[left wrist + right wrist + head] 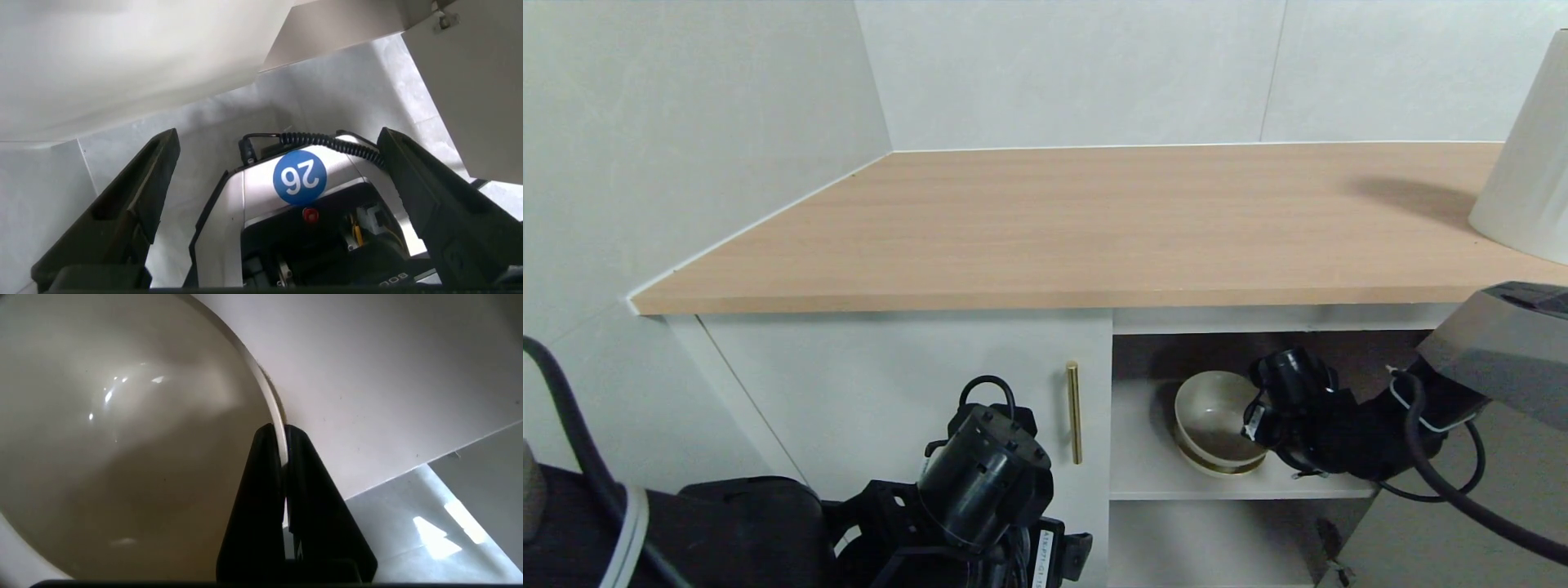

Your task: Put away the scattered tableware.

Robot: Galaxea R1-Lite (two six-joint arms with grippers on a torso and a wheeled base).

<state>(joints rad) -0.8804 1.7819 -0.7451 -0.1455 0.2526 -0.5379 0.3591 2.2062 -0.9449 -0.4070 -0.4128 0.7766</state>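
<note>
A cream bowl (1217,425) was seen tilted on its side inside the open right-hand compartment of a white cabinet (890,392), its mouth turned toward the front. It was held over the upper shelf (1241,488), with its lower edge down close to the shelf board; whether the two were touching could not be told. The bowl was gripped at its right rim by the right gripper (1252,426), which was reached into the compartment from the right. In the right wrist view, the black fingers (263,469) of the right gripper (283,441) were shown pinched together on the thin rim of the bowl (122,441), one inside and one outside.

The left gripper (278,137) was seen spread wide in the left wrist view, its two dark fingers (151,192) well apart and nothing held between them.

The cabinet's left door was shut, with a slim brass handle (1074,412) set upright near its right edge, just beside the open compartment. Above it, a light wood countertop (1094,220) was run back to a pale tiled wall (1062,73). A white cone-shaped object (1527,163) was stood at the countertop's far right.
</note>
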